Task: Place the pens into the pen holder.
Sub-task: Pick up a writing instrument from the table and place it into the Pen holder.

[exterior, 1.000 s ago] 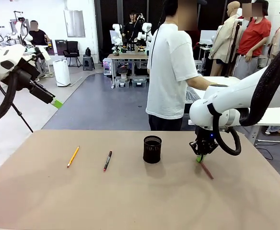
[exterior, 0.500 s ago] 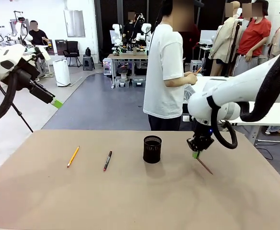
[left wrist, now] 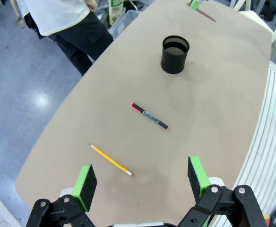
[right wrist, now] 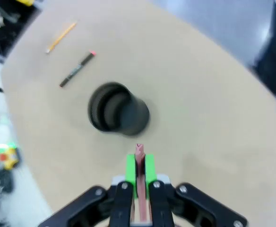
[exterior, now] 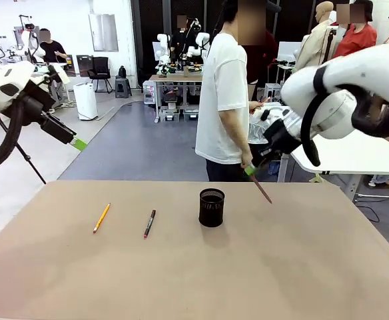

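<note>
My right gripper (exterior: 250, 171) is shut on the dark reddish-brown pen (exterior: 261, 189), which hangs slanted in the air to the right of and above the black mesh pen holder (exterior: 212, 207). From the right wrist, the pen (right wrist: 139, 163) sits pinched between the green pads, with the holder (right wrist: 117, 115) below and ahead. The yellow-orange pencil (exterior: 101, 217) and the black pen with red ends (exterior: 149, 223) lie on the table left of the holder. High at the far left, my left gripper (exterior: 80, 144) stands open; its wrist view looks down on the pencil (left wrist: 111, 160), the black pen (left wrist: 149, 116) and the holder (left wrist: 175, 54).
The brown table (exterior: 194, 280) spreads wide around the holder. A person in a white shirt (exterior: 221, 100) stands just beyond the far edge, behind the holder. A white table (exterior: 354, 153) lies at the far right.
My right gripper has lifted the reddish-brown pen off the table and carried it up and leftward toward the holder. The left arm has stayed still.
</note>
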`<state>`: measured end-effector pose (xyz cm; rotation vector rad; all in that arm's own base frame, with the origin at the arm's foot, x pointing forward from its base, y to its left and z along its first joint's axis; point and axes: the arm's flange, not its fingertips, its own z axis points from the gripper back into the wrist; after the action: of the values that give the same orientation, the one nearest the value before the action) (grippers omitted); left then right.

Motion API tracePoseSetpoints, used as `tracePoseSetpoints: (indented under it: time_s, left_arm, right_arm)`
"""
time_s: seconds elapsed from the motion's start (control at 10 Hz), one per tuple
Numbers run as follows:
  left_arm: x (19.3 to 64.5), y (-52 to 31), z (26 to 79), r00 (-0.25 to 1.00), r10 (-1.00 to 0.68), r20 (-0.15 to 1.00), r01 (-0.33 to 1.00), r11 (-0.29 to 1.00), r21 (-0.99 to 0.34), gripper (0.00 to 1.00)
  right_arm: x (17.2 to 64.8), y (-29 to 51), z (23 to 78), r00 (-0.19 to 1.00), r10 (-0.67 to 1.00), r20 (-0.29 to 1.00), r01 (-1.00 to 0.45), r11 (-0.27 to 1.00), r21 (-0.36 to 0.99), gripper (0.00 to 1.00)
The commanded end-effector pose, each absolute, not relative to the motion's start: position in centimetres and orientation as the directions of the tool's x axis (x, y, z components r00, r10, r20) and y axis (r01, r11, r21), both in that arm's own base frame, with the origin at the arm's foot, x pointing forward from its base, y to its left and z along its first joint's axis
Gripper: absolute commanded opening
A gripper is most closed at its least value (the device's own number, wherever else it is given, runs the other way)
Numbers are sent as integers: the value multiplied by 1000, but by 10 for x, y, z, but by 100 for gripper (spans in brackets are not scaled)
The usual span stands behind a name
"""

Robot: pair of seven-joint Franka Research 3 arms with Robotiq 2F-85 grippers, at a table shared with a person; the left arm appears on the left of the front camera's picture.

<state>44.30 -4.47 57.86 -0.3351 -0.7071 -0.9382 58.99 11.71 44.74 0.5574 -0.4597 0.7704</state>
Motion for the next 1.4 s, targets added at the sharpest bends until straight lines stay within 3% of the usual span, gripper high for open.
tracePoseSetpoints:
  time_s: [0.0,0.2,0.4,0.5,0.6,0.8,0.9,1.0,1.3]
  left_arm:
    - [444,-44,579,390,-616,684,824,565,39,100]
    - [444,-44,579,390,-616,684,824,565,39,100]
    - [444,-44,579,390,-616,684,824,565,39,100]
    - [444,-44,579,390,-616,684,824,565,39,100]
    - [444,-44,579,390,-616,684,824,565,39,100]
    - [444,-44,579,390,-616,684,824,565,39,100]
    - [444,-44,579,390,-616,684,824,565,39,100]
    - [444,-44,579,390,-616,684,824,565,39,100]
    - [444,-44,579,390,-616,684,824,565,39,100]
  right_arm:
    - [569,92,442,416,516,749,-901,345,263,0]
    - [571,78,453,288,426,858,-949,244,198,0]
    - [557,71,467,217,354,910,-961,242,136,0]
    - [562,75,466,377,391,839,-892,396,216,0]
    - [573,75,468,237,398,886,-955,261,138,0]
    - [569,67,466,268,389,881,-944,291,158,0]
    - [583,76,460,189,310,932,-974,179,138,0]
    - [603,87,458,69,256,964,-980,199,17,0]
    - [636,130,448,56,251,966,-995,90,34,0]
